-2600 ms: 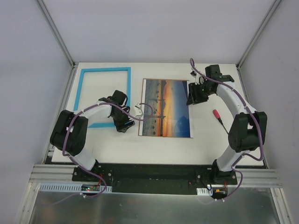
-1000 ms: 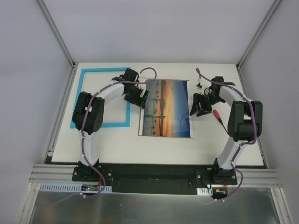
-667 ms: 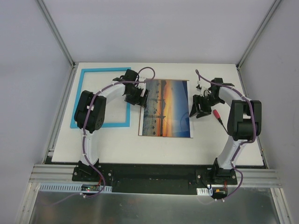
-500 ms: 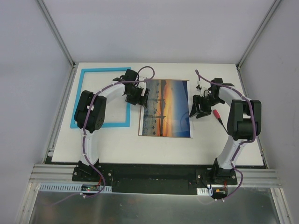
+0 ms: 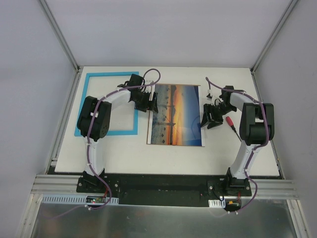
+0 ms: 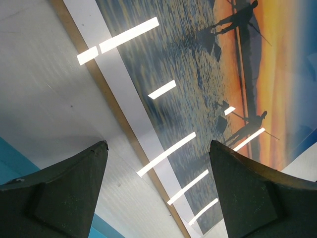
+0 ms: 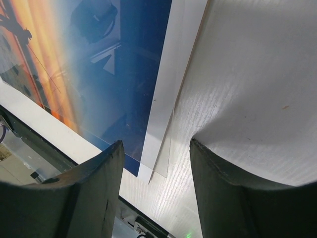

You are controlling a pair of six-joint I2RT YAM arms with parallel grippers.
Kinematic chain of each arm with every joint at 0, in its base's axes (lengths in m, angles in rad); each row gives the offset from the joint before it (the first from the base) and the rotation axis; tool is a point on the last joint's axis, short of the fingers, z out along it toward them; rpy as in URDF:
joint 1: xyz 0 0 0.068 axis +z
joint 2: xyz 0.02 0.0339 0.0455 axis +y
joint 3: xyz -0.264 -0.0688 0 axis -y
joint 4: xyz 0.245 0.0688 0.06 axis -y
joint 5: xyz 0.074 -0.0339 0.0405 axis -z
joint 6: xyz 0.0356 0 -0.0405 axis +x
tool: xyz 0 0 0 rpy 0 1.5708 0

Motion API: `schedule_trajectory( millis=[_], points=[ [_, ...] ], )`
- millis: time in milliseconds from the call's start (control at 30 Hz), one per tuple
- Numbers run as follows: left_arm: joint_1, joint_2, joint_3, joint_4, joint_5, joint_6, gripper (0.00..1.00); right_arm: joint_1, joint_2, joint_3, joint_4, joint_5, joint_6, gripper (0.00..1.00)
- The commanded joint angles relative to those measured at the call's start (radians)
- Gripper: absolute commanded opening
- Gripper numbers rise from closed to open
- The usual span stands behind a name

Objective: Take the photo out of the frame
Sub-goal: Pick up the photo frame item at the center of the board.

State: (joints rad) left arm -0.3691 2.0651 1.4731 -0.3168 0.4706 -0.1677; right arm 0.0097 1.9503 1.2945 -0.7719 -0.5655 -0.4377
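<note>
The photo (image 5: 176,114), an orange sunset over blue water, lies flat on the white table, to the right of the empty turquoise frame (image 5: 111,74). My left gripper (image 5: 151,103) is open and low over the photo's upper left edge. In the left wrist view its fingertips (image 6: 157,145) straddle the photo's (image 6: 208,74) white border and a thin brown board edge (image 6: 119,119) under it. My right gripper (image 5: 207,119) is open at the photo's right edge. In the right wrist view its fingertips (image 7: 154,144) straddle the white border of the photo (image 7: 114,74). Neither holds anything.
A small red-handled screwdriver (image 5: 231,122) lies on the table just right of my right gripper. One side of the turquoise frame (image 6: 10,161) shows beside my left finger. The table's (image 5: 173,158) edges meet grey enclosure walls at left, right and back.
My left arm swung from the frame's lower right corner up to the photo's upper left edge. My right gripper came down from the photo's top right corner along its right edge. The photo stayed put.
</note>
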Motion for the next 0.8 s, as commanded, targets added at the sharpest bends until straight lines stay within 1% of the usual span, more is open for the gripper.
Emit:
schedule_trajectory(
  millis=[0,333,667,767],
  points=[
    [-0.002,-0.008,-0.045,-0.01,0.042,-0.036,0.82,-0.005,0.01,0.005,-0.046,-0.025,-0.032,0.58],
    [0.004,-0.031,-0.071,0.015,0.065,-0.05,0.82,-0.007,0.016,0.025,-0.075,-0.059,-0.061,0.57],
    [0.01,-0.036,-0.082,0.027,0.082,-0.058,0.82,-0.005,0.015,0.032,-0.086,-0.134,-0.076,0.51],
    [0.01,-0.036,-0.086,0.03,0.083,-0.056,0.82,-0.005,0.01,0.037,-0.09,-0.14,-0.079,0.51]
  ],
)
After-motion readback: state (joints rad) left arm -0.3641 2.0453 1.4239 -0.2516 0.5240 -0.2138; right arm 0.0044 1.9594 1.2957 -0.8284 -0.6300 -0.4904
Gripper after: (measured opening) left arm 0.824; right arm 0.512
